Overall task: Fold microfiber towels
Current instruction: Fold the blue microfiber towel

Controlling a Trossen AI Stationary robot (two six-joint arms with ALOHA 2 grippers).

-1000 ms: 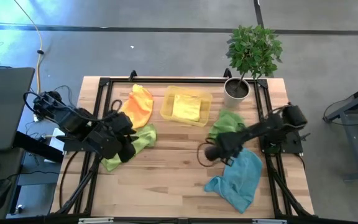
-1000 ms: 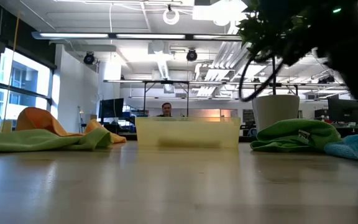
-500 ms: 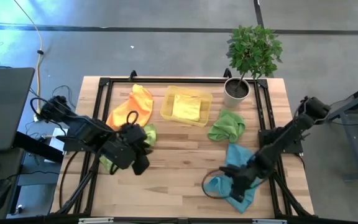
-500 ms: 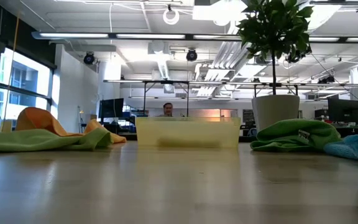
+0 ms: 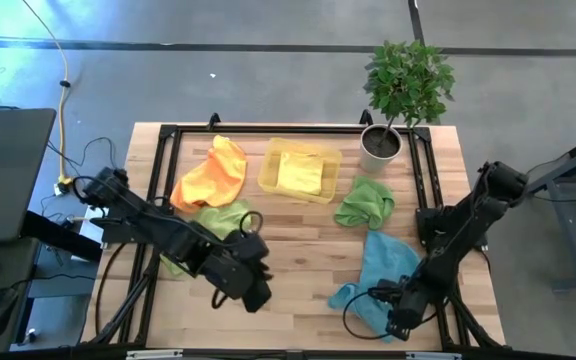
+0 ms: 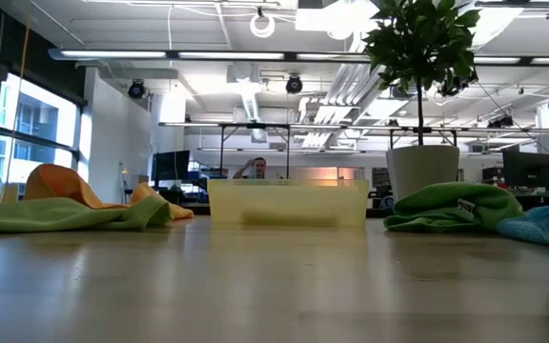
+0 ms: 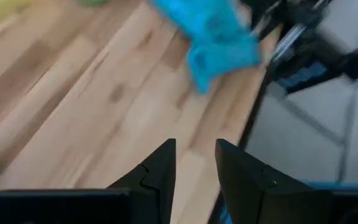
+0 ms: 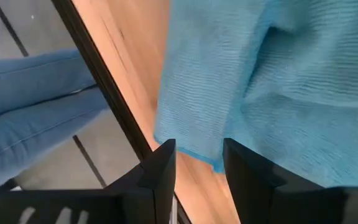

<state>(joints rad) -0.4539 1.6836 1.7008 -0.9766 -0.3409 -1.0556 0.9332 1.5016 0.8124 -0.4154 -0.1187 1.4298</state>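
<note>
The teal blue towel [image 5: 386, 268] lies crumpled at the near right of the table. It also shows in the right wrist view [image 8: 278, 81] and the left wrist view [image 7: 213, 37]. One light green towel [image 5: 365, 200] lies beyond it, another [image 5: 220, 216] at the left beside the orange towel [image 5: 213, 172]. The yellow towel [image 5: 301, 172] lies in the yellow tray [image 5: 268, 168]. My left gripper [image 5: 256, 293] is open and empty over bare wood near the table's near edge. My right gripper [image 5: 393, 322] is open over the teal towel's near edge.
A potted plant [image 5: 400, 95] stands at the far right corner. A black frame [image 5: 433, 200] runs round the tabletop. A person's legs in blue jeans [image 8: 30, 106] show beyond the table edge. Bare wood [image 5: 298, 250] lies between the two grippers.
My left gripper has left the left green towel and gone toward the table's right and near edges, out over bare wood. My right gripper has gone from beside the right green towel toward the near edge, over the teal towel to its near end.
</note>
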